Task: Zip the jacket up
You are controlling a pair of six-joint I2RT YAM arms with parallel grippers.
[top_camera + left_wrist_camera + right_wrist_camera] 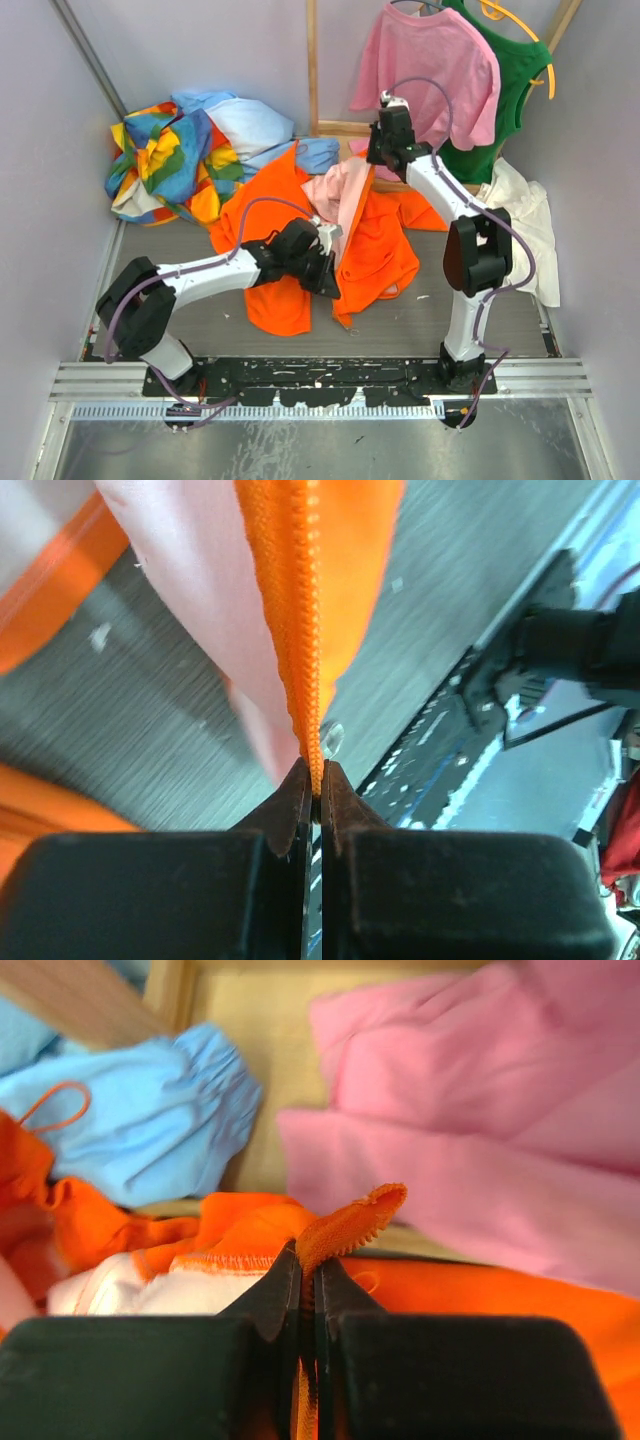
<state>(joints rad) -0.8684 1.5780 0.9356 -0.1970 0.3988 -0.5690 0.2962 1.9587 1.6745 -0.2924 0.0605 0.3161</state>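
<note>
The bright orange jacket (pixel 375 250) lies crumpled mid-table, its pale pinkish lining (pixel 340 190) showing. My left gripper (pixel 322 262) is over its middle, shut on the orange zipper tape (pixel 305 630), which runs up from the jaws beside the pale lining (pixel 200 580). A small silvery zipper piece (pixel 331 737) shows just past the fingertips. My right gripper (pixel 372 148) is at the jacket's far edge, shut on the folded end of the zipper tape (pixel 352 1223), whose teeth stick out above the jaws. The left gripper (pixel 315 780) and the right gripper (pixel 308 1265) have their jaws pressed together on the tape.
A multicoloured patchwork garment (pixel 165 160) and light blue cloth (pixel 250 125) lie at the back left. A pink T-shirt (pixel 430 70) and a green top (pixel 515 90) hang at the back on hangers. White cloth (pixel 525 225) lies at the right. A wooden frame (pixel 312 70) stands behind.
</note>
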